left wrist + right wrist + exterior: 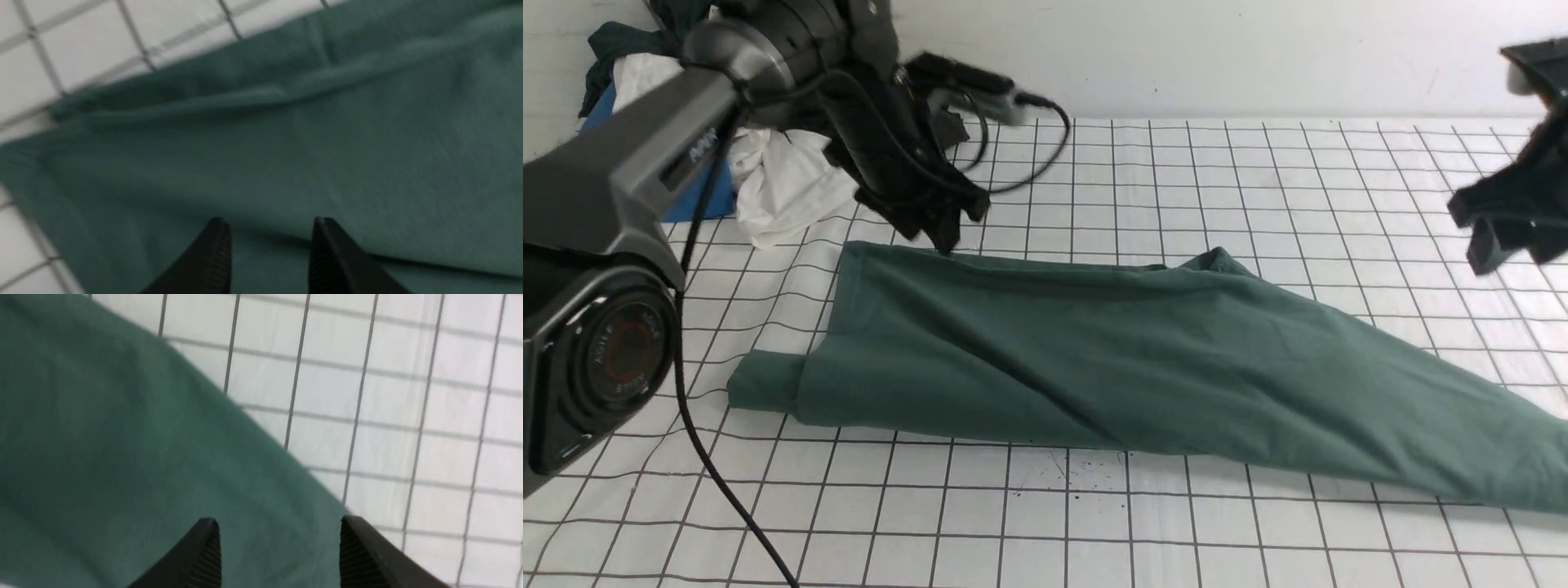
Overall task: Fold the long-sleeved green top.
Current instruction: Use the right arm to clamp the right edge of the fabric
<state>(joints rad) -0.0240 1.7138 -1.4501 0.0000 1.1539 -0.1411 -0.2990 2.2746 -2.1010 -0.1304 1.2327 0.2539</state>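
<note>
Green top point(1094, 351) lies just beside white cloth point(784, 192).

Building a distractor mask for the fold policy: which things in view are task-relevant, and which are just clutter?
Job: green top; left gripper and right gripper, both open.
Lying about: white cloth, dark garment, blue item, all heaped at far left.

the green top point(1094, 351) runs off the right edge of the front view, so its far end isn't visible. the right gripper point(1507, 237) is blurry and clipped by that edge too. the left arm point(629, 163) covers much of the clothes pile point(784, 192). both wrist views are soft.
</note>
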